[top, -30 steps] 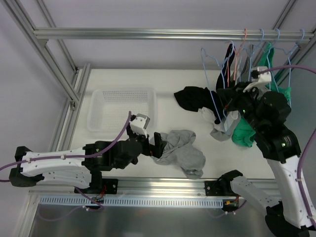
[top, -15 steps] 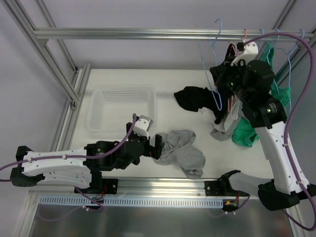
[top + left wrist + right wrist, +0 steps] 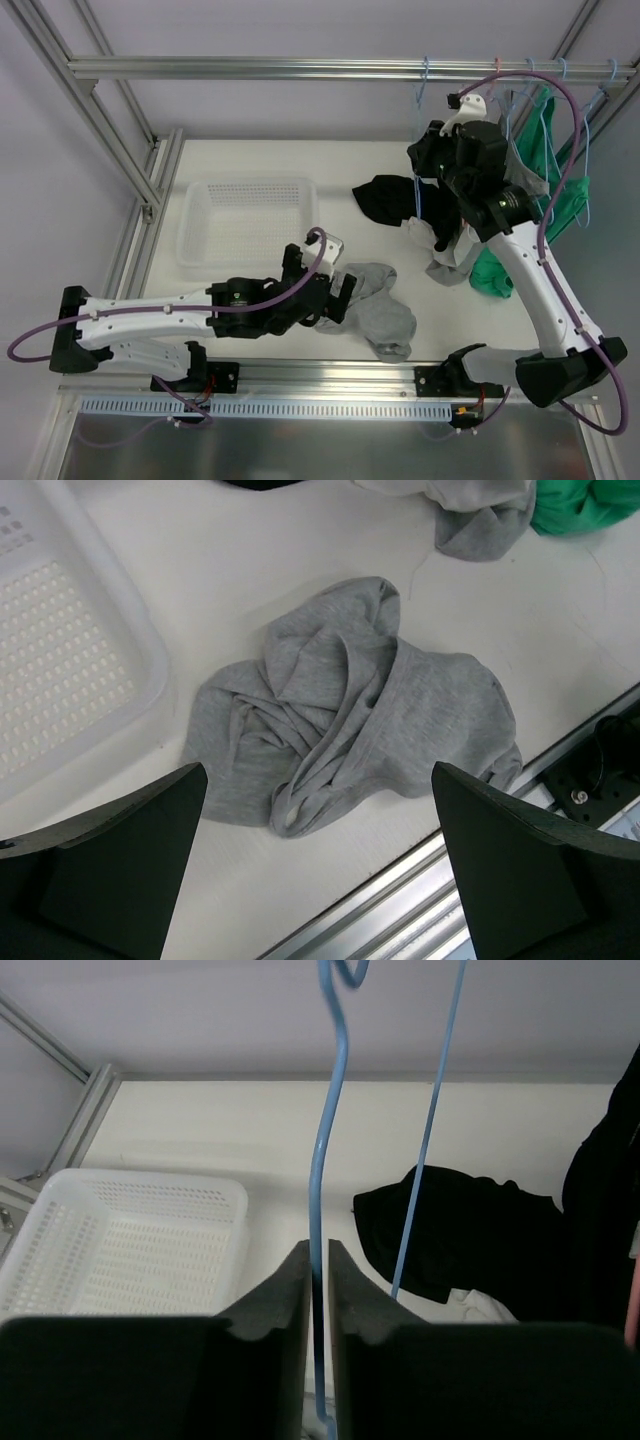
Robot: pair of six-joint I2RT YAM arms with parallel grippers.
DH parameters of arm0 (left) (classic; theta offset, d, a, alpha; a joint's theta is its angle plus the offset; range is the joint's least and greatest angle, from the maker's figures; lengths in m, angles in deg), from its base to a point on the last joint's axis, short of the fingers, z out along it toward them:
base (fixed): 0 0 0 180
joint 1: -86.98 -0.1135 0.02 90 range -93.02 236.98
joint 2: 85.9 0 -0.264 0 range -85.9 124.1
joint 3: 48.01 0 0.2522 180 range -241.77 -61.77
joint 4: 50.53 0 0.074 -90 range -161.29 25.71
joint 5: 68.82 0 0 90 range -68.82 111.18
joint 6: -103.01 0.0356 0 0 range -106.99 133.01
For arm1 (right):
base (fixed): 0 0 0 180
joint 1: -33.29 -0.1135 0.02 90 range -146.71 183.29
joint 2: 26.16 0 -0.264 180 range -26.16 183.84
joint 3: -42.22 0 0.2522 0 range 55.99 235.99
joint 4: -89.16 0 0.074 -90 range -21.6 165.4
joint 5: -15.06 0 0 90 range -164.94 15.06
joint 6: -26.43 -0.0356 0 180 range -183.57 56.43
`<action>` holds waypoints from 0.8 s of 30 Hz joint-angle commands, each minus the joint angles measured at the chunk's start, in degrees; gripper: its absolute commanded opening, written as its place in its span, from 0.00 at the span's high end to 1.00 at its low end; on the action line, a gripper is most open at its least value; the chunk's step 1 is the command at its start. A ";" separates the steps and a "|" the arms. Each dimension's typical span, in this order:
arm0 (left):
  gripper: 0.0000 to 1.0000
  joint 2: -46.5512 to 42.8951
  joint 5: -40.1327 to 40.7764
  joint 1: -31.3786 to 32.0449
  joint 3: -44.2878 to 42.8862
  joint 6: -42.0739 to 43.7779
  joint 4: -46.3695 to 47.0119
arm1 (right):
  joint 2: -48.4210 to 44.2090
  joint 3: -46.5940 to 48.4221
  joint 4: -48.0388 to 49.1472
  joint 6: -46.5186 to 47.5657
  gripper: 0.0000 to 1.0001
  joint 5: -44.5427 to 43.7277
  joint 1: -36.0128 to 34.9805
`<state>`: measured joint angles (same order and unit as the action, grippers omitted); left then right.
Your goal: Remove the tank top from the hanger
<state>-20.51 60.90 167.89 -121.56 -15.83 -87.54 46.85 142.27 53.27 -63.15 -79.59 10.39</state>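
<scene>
Right gripper (image 3: 318, 1260), clamped on the blue hanger (image 3: 331, 1110), has moved across toward the top rail (image 3: 300, 68); left gripper (image 3: 315, 780), jaws wide, slid right over the grey tank top (image 3: 420, 710).

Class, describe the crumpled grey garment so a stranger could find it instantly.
Find the white table and its front rail. Right of the white basket lies the grey garment, crumpled and alone, apart from the black and green pile farther back.

White tabletop (image 3: 260, 160), aluminium frame rail (image 3: 250, 68) overhead, pale lilac walls (image 3: 300, 25), slotted strip (image 3: 300, 406) along near edge, soft even light
</scene>
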 commanded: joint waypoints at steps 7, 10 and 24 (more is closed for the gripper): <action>0.01 13.09 -15.18 -5.93 -8.50 2.39 0.57 | -17.54 -7.88 -0.62 -2.45 0.01 3.41 -0.57; 0.02 19.59 -18.18 -7.34 -10.43 3.17 0.57 | -25.00 -7.44 -7.56 -2.09 0.01 6.05 -0.66; 0.01 50.62 -15.82 -9.01 -20.20 0.47 0.83 | -47.34 -10.78 -22.25 1.77 0.00 13.96 -0.66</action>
<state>28.12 42.09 159.67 -141.23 -12.99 -85.96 0.76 132.32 34.34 -63.21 -69.64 10.09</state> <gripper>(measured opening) 0.988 0.993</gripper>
